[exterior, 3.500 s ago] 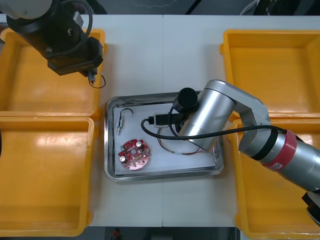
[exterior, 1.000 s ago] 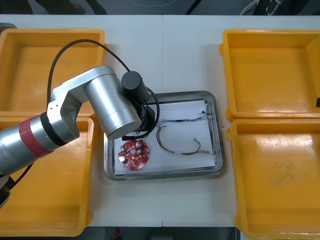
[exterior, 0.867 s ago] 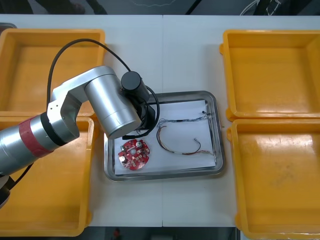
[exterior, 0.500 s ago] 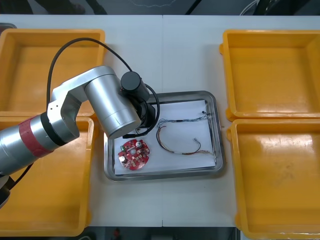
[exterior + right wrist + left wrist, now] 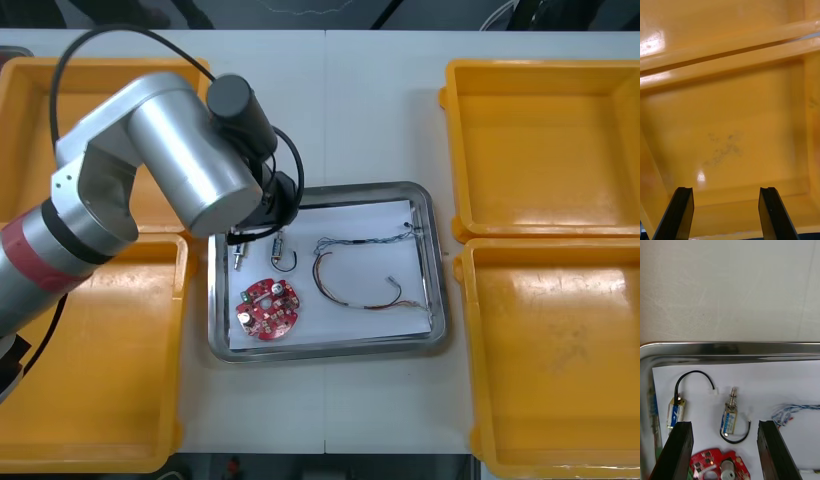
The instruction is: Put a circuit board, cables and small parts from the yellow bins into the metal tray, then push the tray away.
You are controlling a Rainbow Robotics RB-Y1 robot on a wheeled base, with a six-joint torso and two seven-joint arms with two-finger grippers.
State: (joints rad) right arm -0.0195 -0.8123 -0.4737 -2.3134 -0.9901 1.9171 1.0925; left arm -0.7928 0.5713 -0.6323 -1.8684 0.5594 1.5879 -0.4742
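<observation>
Left pincer [image 5: 723, 423] higher now, wide, over two small metal parts [image 5: 676, 411], one board [image 5: 267, 309], two cables [image 5: 345, 297]; right pincer [image 5: 726, 189] wide.

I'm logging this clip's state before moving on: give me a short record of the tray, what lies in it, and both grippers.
metal tray: mid-table, white inside
in tray: red circuit board, two small metal parts, blue and white cable, red and yellow cable
left gripper: open, above the small metal parts
right gripper: open, over a yellow bin
push: not yet done
</observation>
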